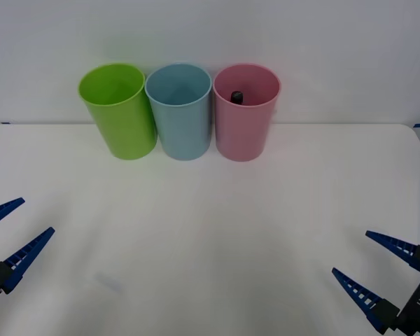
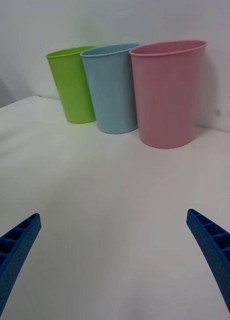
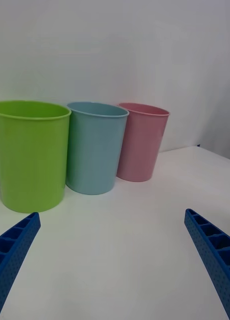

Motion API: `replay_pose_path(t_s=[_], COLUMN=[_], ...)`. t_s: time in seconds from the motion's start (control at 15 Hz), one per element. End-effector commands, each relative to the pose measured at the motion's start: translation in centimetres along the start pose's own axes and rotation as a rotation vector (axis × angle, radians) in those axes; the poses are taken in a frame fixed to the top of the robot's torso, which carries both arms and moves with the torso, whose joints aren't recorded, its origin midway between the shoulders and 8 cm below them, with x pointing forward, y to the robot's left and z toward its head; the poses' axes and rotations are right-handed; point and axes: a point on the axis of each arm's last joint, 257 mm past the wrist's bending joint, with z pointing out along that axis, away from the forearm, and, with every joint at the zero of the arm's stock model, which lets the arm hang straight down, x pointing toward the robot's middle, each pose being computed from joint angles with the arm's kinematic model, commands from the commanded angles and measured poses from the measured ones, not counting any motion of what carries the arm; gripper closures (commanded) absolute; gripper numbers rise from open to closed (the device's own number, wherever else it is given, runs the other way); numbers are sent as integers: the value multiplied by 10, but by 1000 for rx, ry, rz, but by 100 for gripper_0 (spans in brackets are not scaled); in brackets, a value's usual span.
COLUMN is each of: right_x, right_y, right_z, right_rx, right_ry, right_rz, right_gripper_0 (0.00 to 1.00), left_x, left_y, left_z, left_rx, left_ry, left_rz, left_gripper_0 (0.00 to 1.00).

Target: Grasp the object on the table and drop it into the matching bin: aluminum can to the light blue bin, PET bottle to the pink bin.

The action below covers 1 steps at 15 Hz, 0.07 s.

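Pink plastic marks the bin (image 1: 245,126) that holds the bottle (image 1: 236,96): its black cap peeks up inside the rim, just behind the front edge. Only that cap shows; the rest of the bottle lies hidden below the rim. Three bins stand in a row along the far edge of the white table (image 1: 210,238), close to one another: a lime green bin (image 1: 119,115) toward my left, the light blue one in the middle, the pink one toward my right.

My left tool (image 1: 5,238) hangs over the near left corner of the table, its blue ribbed fingers spread wide and holding nothing. My right tool (image 1: 381,269) hangs over the near right corner, fingers likewise spread apart and bare. Both sit well apart from the bins.
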Motion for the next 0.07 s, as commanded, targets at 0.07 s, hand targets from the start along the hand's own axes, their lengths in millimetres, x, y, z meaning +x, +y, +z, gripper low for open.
replay_pose_path(t_s=[0.07], right_x=[0], right_y=[0], right_z=[0], right_rx=[1], right_ry=[1], right_rz=[-1], right_gripper_0=[0], left_x=[0], left_y=[0], left_z=[0], left_rx=[0], left_ry=[0], left_rz=[0], left_gripper_0=[0])
